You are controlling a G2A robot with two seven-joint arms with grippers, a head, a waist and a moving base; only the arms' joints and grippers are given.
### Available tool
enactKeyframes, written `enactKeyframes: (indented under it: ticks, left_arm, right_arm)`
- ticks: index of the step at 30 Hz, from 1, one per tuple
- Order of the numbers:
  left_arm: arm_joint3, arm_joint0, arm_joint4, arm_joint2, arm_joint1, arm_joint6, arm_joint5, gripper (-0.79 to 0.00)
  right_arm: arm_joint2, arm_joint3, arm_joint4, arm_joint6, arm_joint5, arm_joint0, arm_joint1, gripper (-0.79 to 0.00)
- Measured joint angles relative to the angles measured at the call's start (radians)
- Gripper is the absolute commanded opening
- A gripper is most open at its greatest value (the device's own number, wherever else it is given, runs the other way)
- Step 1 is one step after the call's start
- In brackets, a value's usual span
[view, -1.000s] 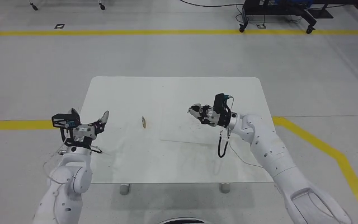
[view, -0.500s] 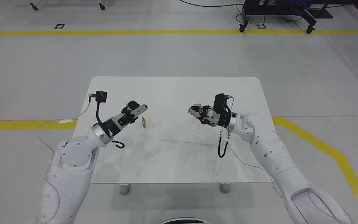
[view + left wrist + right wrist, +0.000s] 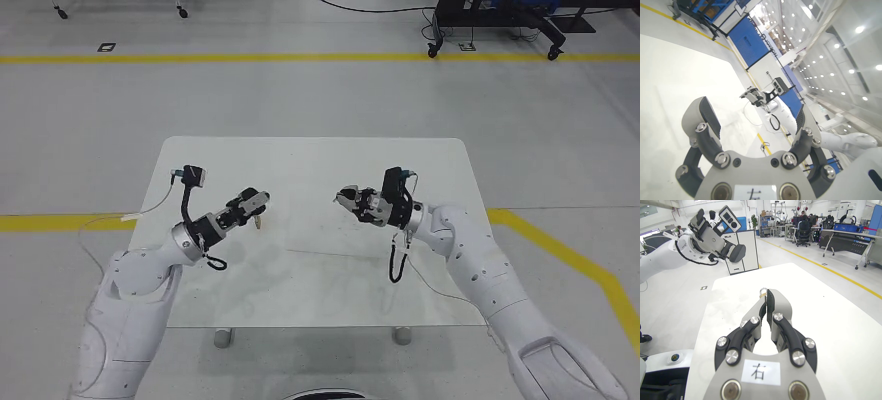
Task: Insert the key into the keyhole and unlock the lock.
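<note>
A small brass padlock (image 3: 259, 223) lies on the white table (image 3: 320, 280), left of centre; it also shows just past my right fingertips as the padlock (image 3: 762, 294). My left gripper (image 3: 255, 203) hovers high above the padlock, and its jaws stand wide open with nothing between them, as my left gripper (image 3: 753, 104) shows. My right gripper (image 3: 345, 196) is held above the table's middle, right of the padlock, pointing toward it. The right gripper (image 3: 766, 295) has its pads pressed together. I cannot make out a key between them.
The table's far edge (image 3: 310, 139) and right side (image 3: 470, 250) are bare. Cables hang from both wrists, the right one looping down over the table (image 3: 397, 262). Grey floor with yellow lines (image 3: 300, 58) surrounds the table.
My left arm has swung in from the table's left edge to high above the padlock, still open. The right arm has not moved.
</note>
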Motion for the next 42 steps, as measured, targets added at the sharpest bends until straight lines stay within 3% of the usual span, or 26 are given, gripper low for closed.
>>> enactKeyframes:
  ticks: [7, 12, 13, 15, 22, 33, 42]
  left_arm:
    - [0.166, -0.093, -0.194, 0.089, -0.010, -0.135, -0.075, -0.018]
    - [0.246, -0.158, -0.176, 0.153, -0.018, -0.173, -0.107, -0.292]
    - [0.260, -0.172, -0.161, 0.167, -0.020, -0.176, -0.119, -0.416]
    - [0.275, -0.187, -0.152, 0.187, -0.023, -0.173, -0.133, -0.477]
    - [0.327, -0.240, -0.148, 0.222, -0.029, -0.160, -0.148, -0.480]
    - [0.349, -0.273, -0.117, 0.258, -0.032, -0.147, -0.148, -0.489]
    - [0.370, -0.293, -0.114, 0.283, -0.035, -0.140, -0.145, -0.637]
  right_arm:
    - [-0.154, 0.059, 0.447, 0.131, -0.001, 0.077, -0.018, -0.785]
    - [-0.249, 0.091, 0.702, 0.300, -0.001, 0.137, -0.020, -0.785]
    - [-0.265, 0.092, 0.758, 0.336, -0.001, 0.146, -0.020, -0.785]
    - [-0.285, 0.094, 0.837, 0.388, -0.001, 0.157, -0.018, -0.785]
    - [-0.315, 0.102, 1.045, 0.573, -0.001, 0.188, -0.010, -0.785]
    - [-0.305, 0.106, 1.194, 0.750, -0.001, 0.192, -0.009, -0.785]
    - [-0.283, 0.124, 1.278, 0.870, -0.001, 0.194, -0.021, -0.785]
